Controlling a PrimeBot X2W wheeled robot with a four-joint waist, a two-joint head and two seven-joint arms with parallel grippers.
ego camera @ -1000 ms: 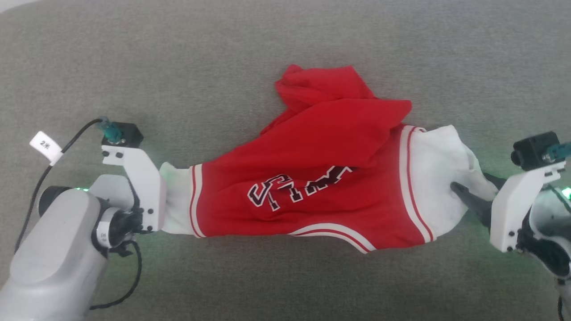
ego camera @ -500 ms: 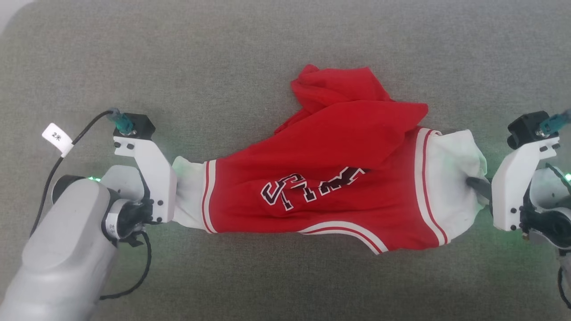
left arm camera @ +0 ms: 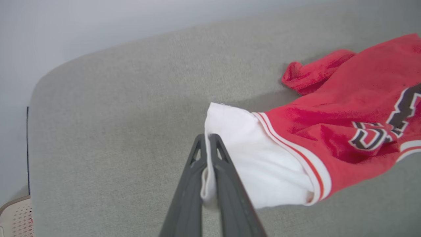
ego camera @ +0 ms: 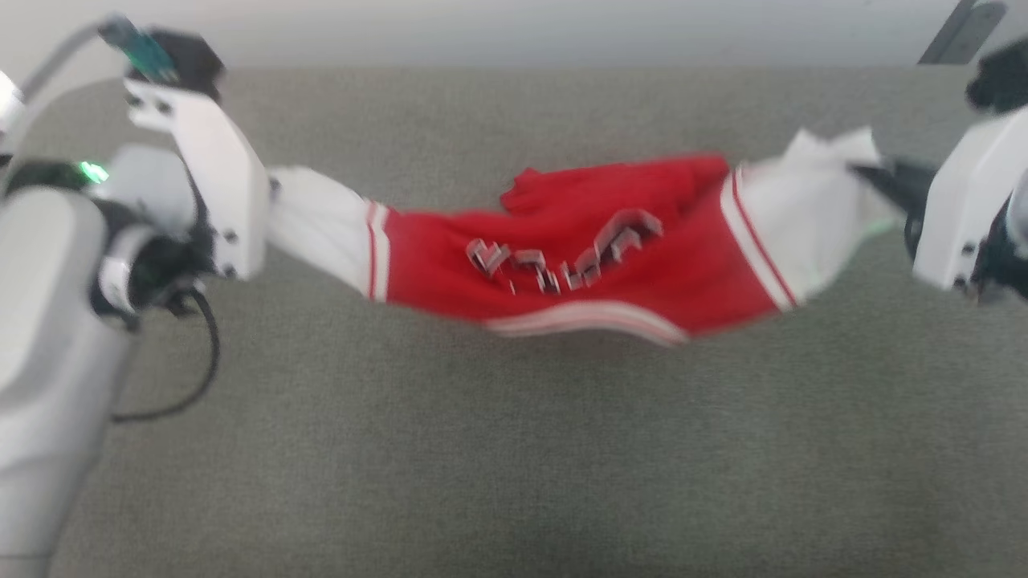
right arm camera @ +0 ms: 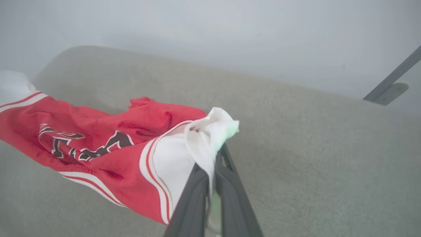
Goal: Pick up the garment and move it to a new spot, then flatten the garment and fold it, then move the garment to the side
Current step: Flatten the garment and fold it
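At the far left, the left end effector (left arm camera: pixel 207 140) is clamped together on the edge of a white sleeve (ego camera: pixel 317 229), with a pinch of cloth caught between its dark fingers (left arm camera: pixel 227 177). A black cable (ego camera: pixel 205 361) is looped below the arm in the head view. From that sleeve the garment (ego camera: pixel 578 273) is stretched across the middle of the frame, slung between the two arms above the grey fabric worktop (ego camera: pixel 514 466). Its red body sags in the centre, and black white-outlined lettering (ego camera: pixel 562 257) is seen on the face turned toward the camera, blurred. A bunched red fold (ego camera: pixel 530 181) lies at the upper centre; whether it touches the worktop cannot be told. Striped trim is followed by the other white sleeve (ego camera: pixel 803 217) at the upper right. There the right end effector (right arm camera: pixel 215 168) is closed on the gathered sleeve cloth.
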